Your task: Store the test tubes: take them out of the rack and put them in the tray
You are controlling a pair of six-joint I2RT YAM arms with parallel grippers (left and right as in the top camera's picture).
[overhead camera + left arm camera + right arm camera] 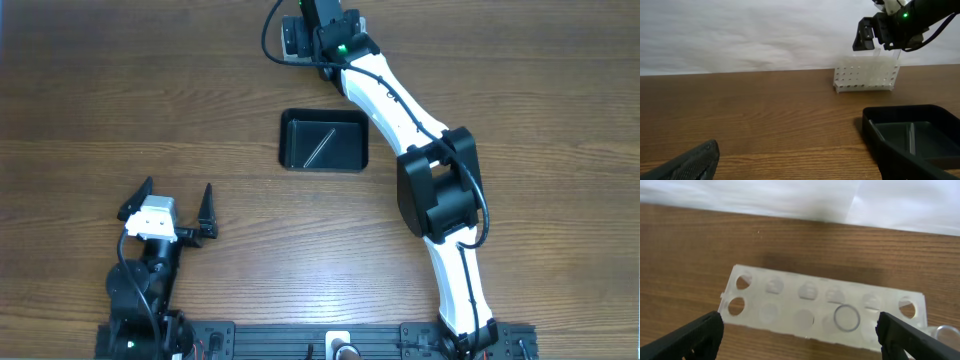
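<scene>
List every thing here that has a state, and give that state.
Rack: upright, two tubes in it.
Tubes in the rack: standing in holes.
Tray: holds one tube.
Tube in the tray: lying flat.
Left gripper: open, holding nothing.
Right gripper: open, above the rack.

We see a grained, matt wooden table [120, 90], a glossy black plastic tray [880, 142], and at twelve o'clock a frosted plastic rack [790, 302].

Right end effector [797, 319] hovers directly above the rack [867, 77], fingers spread wide. Left end effector [178, 187] sits well apart from the rack, fingers open.
</scene>
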